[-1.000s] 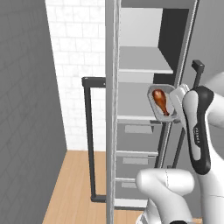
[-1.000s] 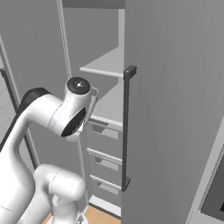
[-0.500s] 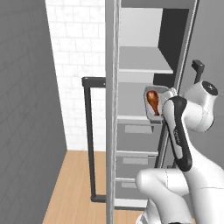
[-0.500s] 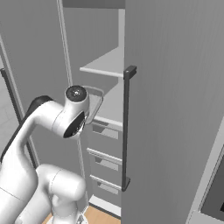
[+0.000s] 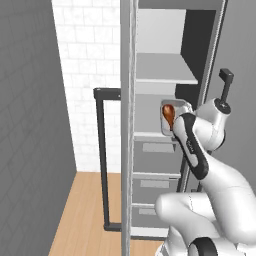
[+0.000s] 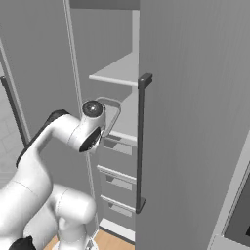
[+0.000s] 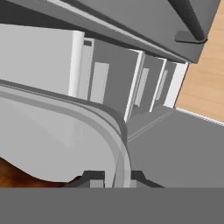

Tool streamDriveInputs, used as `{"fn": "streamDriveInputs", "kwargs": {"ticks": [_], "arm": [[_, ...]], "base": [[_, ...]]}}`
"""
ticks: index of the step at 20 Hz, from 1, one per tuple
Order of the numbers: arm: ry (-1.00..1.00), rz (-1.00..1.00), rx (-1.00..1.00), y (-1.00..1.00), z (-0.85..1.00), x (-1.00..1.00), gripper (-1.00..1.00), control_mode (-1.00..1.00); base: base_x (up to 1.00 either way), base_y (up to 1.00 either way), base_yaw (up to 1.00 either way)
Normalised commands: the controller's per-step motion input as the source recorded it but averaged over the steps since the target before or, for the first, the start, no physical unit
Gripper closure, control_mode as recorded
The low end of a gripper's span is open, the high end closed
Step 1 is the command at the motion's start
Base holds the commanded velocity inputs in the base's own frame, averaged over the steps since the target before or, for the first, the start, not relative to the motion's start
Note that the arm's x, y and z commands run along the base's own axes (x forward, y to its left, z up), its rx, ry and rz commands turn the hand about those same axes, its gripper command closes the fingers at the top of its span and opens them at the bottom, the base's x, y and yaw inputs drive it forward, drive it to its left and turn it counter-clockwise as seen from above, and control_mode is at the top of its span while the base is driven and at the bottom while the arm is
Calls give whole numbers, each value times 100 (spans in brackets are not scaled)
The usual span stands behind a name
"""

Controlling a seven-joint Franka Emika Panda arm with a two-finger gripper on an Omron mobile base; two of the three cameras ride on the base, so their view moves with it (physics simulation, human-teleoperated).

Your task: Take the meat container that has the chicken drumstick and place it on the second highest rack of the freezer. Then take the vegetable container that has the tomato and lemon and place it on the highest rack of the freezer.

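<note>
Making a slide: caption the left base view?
Arm holds the meat container with the chicken drumstick at the open freezer's lower shelf.

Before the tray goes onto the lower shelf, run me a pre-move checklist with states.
1. Fingers clamped on the meat container rim: ok.
2. Chicken drumstick in the container: ok.
3. Freezer door open, shelves reachable: ok.
4. Container level: not ok, it looks tilted toward the left base camera.
5. Container resting on the second highest rack: cannot tell.
6. Highest rack free for the second tray: ok.

Bare lower shelf [image 5: 150, 125] beneath upper shelf [image 5: 162, 70]
</note>
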Motion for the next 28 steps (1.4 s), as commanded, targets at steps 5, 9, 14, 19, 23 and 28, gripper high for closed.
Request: {"fn": "streamDriveInputs", "kwargs": {"ticks": [5, 9, 14, 19, 23, 28], "arm": [[2, -1, 0, -16, -5, 49, 100, -100], [0, 0, 0, -17, -30, 37, 100, -100], [0, -2, 0, -2, -45, 41, 100, -100], [0, -4, 0, -1, -39, 55, 100, -100], [-2, -3, 0, -7, -17, 45, 100, -100], [-1, 0, 0, -1, -11, 48, 100, -100]], "base": [[0, 0, 0], [0, 0, 0], [0, 0, 0], [0, 0, 0], [0, 0, 0], [0, 0, 0]]}}
